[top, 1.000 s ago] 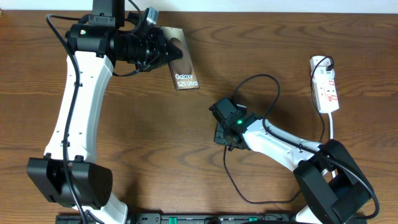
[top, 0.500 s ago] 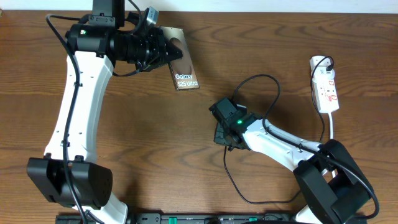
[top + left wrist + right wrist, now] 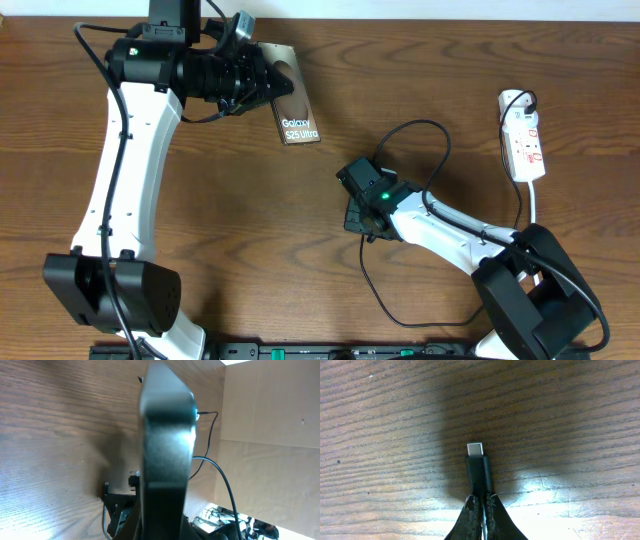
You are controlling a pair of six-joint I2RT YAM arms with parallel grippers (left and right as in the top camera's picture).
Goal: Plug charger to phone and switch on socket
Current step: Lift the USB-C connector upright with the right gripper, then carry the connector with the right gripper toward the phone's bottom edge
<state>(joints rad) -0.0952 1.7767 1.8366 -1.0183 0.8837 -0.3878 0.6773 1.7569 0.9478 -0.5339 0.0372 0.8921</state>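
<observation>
Right claw (image 3: 481, 503) pinches the charger (image 3: 479, 469) near its end; left claw (image 3: 268, 78) clamps the phone (image 3: 299, 118).

Left arm (image 3: 125, 160) stretches far forward, left gripper (image 3: 262, 78) clamped tight — right arm (image 3: 450, 232) bends inward, right gripper (image 3: 480, 502) closed

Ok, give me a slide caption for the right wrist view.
Right pincer shut on the charger, silver connector tip exposed, wooden table behind.
</observation>
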